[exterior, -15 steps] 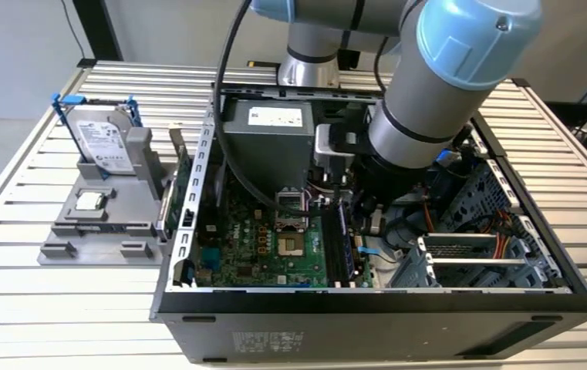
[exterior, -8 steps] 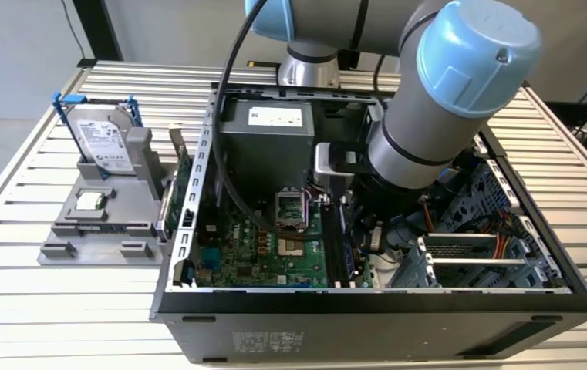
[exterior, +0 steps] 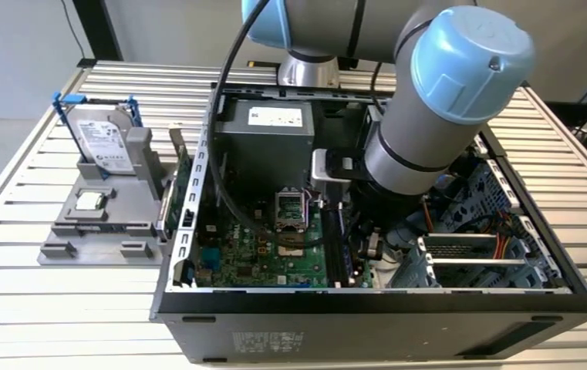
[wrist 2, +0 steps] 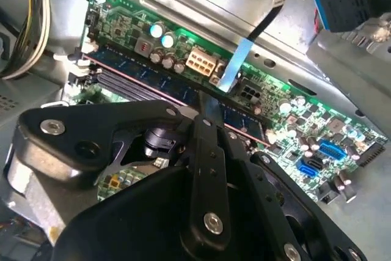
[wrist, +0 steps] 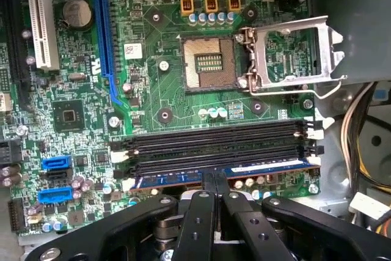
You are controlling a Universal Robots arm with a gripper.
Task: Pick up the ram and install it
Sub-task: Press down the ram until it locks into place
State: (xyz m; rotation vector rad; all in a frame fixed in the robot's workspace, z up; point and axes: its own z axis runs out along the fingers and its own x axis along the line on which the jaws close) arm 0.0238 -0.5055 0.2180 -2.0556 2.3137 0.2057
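We saw an open computer case [exterior: 376,308] lying on a slatted metal table [exterior: 25,301], with a pale wall behind the table. On the table beside the case, toward the exterior view's left, stood a grey fixture [exterior: 98,227]. It held one silver hard drive [exterior: 102,142] upright in blue brackets and one small square CPU chip [exterior: 89,202] lying flat in front of the drive.

The arm [exterior: 447,108] reached down from above into the case, its blue-capped joints over the case's middle and its wrist deep among the parts beside the motherboard [exterior: 262,247].

In both wrist views the black gripper [wrist: 214,194] stood over the row of memory slots [wrist: 214,145] on the motherboard, its fingers [wrist: 204,191] drawn close together on the top edge of the ram [wrist: 263,168]. The ram sat on edge in the slot nearest the gripper, running lengthwise along the row, its blue board and white label showing on either side of the fingers. In the second wrist view the ram [wrist 2: 153,84] lay along the same row with the gripper [wrist 2: 211,114] pinched on its upper edge.

We counted four memory slots, with three bare beside the ram. Near the slots, the one CPU socket [wrist: 209,62] stood with its metal latch frame [wrist: 293,53] swung up. Two blue connectors [wrist: 55,178] sat on the motherboard's corner.
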